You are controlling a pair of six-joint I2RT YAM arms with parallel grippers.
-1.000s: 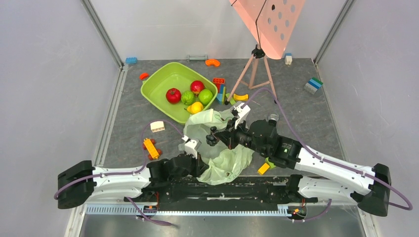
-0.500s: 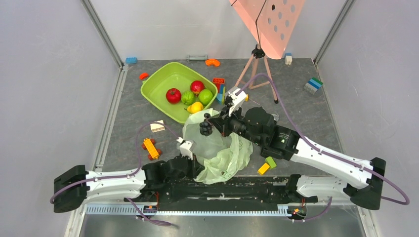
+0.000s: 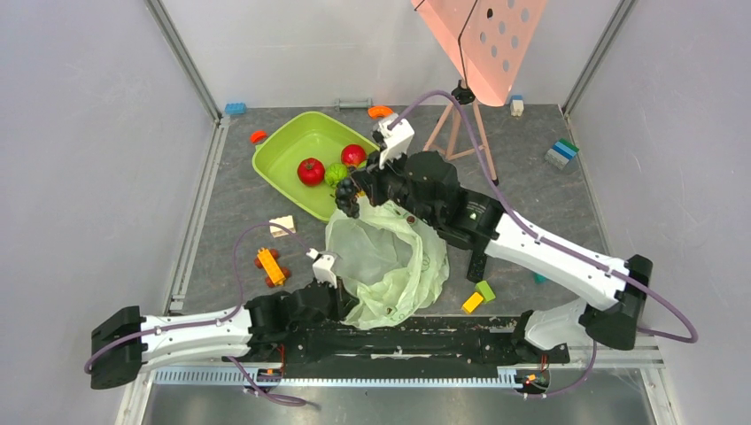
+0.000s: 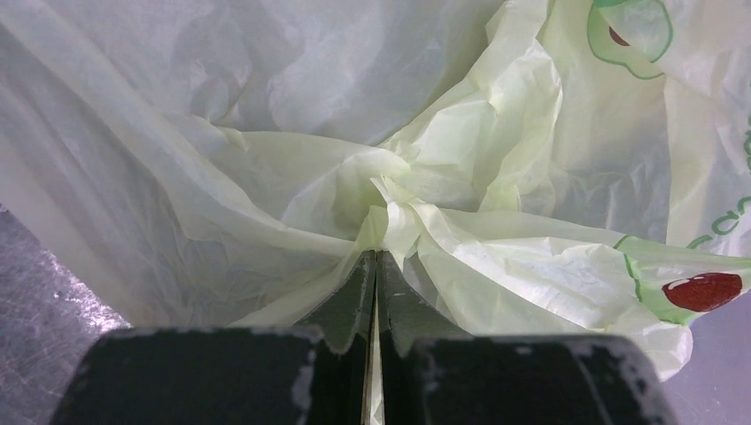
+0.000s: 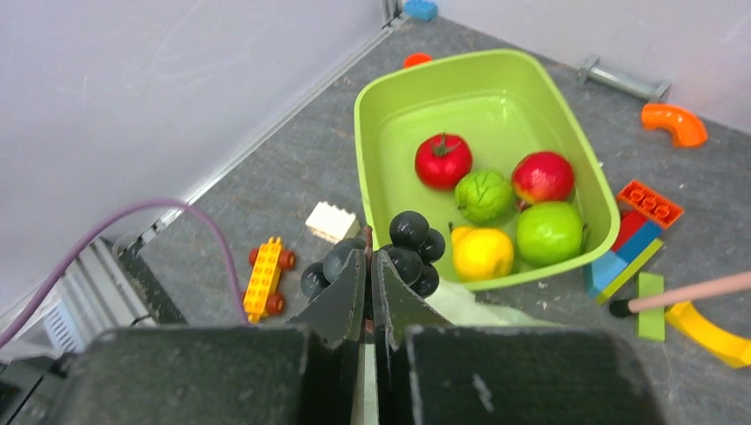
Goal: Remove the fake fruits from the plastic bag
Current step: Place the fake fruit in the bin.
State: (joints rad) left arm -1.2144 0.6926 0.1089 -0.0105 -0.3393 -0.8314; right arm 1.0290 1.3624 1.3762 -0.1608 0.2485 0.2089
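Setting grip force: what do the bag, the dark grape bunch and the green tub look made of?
Bag: thin translucent plastic film, matte, finely crinkled. Grape bunch: probably hard plastic, glossy highlights. Tub: rigid moulded plastic, smooth semi-gloss walls.

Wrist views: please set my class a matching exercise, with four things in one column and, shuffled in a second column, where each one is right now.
Things
1. grape bunch
2. plastic bag
3. tomato
4. yellow toy car

Places
A. inside the green tub
B. pinched in the left jaws
C. on the table, outside the tub
D. held in the right jaws

Pairs: 1-D, 2-B, 3-A, 4-C
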